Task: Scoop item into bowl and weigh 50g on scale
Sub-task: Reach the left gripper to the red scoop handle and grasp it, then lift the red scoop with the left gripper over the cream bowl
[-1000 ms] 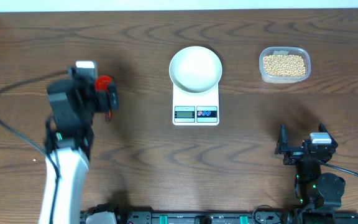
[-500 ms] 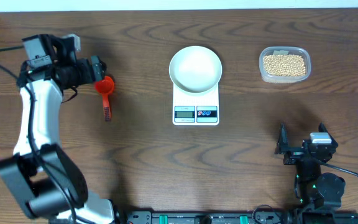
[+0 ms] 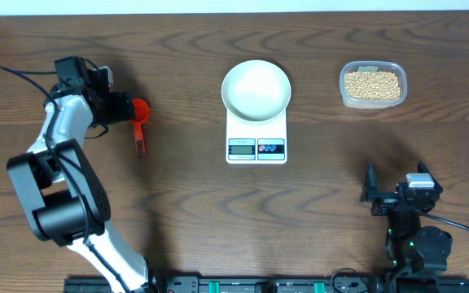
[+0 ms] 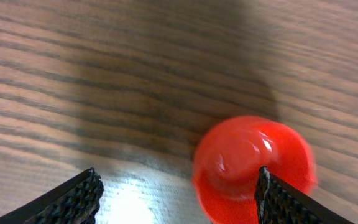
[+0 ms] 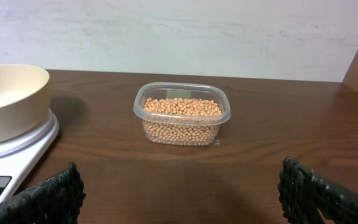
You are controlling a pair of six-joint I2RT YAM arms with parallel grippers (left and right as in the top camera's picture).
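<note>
beans [image 5: 182, 118] lie well ahead of parted right fingers [image 5: 48, 199]; one of the parted left fingers [image 4: 73, 202] is over scoop [image 4: 247, 165].

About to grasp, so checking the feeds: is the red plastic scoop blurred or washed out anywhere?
Left wrist: the red plastic scoop is smeared with blur, a shadow darkens the wood behind it, and glare whitens the brown wooden table at the bottom edge. Overhead: scoop sharp, evenly lit. Right wrist: scoop not in frame.

Red scoop [image 3: 139, 110], white bowl [image 3: 256, 89], white scale [image 3: 256, 130] with red and blue buttons [image 3: 271, 147], tan beans [image 3: 371, 84], dark brown wood-grained table [image 3: 177, 203].
</note>
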